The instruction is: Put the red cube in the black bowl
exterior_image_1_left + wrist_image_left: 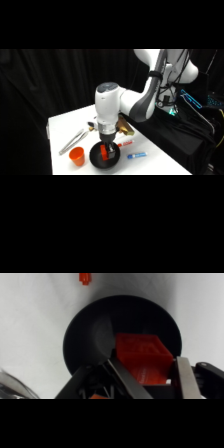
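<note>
While opening to let go of the cube (142,355), jaws (146,380) hang low inside the bowl (87,341), one finger to each side of the red block, as the wrist view shows. Cube sits between the fingers, above the bowl's dark floor and toward one wall, not centred; whether its underside touches the floor cannot be told. Seen from the side, jaws (105,150) drop straight down into the bowl (95,159), red cube (104,152) showing just under the white wrist.

Step in hand, by judgement: the release. To do it well: lower only until the cube is close to or resting on the floor, then part the fingers evenly and slowly so neither drags the block sideways. Keep the wrist vertical. Lift straight up after letting go, clear of the rim, to avoid tipping the bowl or nudging it across the surface (62,127).

Near the bowl: an orange cup (76,156) just beside it, tongs (72,140) beyond the cup, a blue-and-white item (136,155) on the other side. Best avoided on the way out.
</note>
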